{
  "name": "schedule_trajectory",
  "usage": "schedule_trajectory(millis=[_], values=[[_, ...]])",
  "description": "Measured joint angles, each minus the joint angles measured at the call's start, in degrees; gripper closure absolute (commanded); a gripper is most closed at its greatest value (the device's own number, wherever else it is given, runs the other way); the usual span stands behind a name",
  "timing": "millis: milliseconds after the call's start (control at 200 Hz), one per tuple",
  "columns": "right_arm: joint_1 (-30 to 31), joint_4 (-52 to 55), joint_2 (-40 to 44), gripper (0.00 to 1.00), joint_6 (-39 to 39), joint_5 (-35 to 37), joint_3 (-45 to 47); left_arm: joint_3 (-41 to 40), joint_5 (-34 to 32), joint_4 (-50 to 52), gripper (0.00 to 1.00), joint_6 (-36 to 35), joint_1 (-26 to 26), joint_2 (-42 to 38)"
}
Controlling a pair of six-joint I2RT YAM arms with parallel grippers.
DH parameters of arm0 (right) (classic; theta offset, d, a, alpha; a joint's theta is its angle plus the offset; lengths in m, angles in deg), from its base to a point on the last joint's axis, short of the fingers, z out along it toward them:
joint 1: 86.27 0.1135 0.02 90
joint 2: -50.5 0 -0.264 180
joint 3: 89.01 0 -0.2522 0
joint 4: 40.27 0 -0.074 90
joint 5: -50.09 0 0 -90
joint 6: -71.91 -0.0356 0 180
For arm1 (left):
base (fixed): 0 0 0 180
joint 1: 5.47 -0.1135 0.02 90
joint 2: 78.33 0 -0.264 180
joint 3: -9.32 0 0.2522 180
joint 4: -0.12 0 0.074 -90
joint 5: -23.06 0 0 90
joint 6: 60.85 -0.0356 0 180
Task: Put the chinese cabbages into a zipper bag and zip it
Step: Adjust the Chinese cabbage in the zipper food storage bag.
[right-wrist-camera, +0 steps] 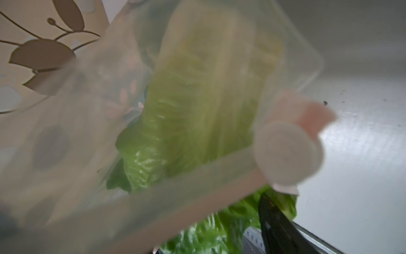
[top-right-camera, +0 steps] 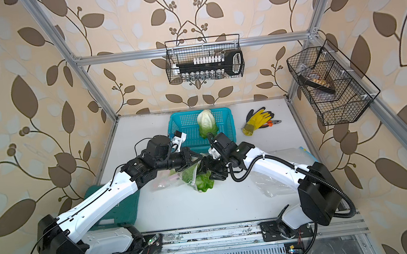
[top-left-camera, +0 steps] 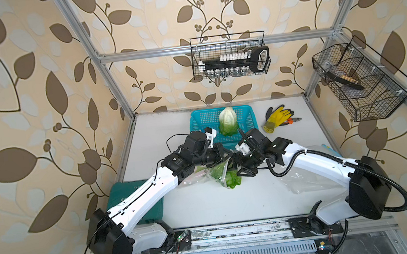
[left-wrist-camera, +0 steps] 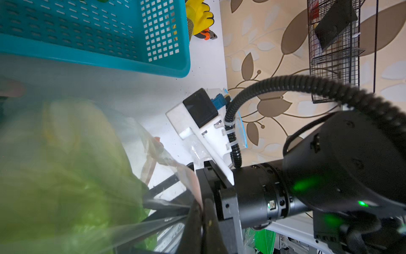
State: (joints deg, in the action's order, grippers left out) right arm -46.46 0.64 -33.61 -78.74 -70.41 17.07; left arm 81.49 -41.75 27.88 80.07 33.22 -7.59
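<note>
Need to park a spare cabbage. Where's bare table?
Widest: front-centre table, bordered by zipper bag, green case and loose plastic bags. Also the back-left corner beside the blue basket. Crowded: mid-table around the zipper bag, and back right by the yellow glove.

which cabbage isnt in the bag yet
The cabbage lying in the teal basket at the back; the other green leaves are in or at the zipper bag.

Two chinese cabbages (top-left-camera: 228, 123), one teal basket (top-left-camera: 202, 122), two wire baskets (top-left-camera: 196, 54), two arms (top-left-camera: 152, 189).
</note>
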Motion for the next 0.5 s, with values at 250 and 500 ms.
schedule_trajectory(millis=[250, 500], values=[[0.09, -14.03, -0.35, 0.65, -6.88, -6.38, 7.10, 0.00, -0.31, 1.49, 1.00, -0.04, 1.53, 0.79], [-0.57, -21.31, 5.68, 0.94, -12.15, -4.57, 13.57, 0.55, -1.73, 5.09, 1.00, -3.52, 1.88, 0.37]])
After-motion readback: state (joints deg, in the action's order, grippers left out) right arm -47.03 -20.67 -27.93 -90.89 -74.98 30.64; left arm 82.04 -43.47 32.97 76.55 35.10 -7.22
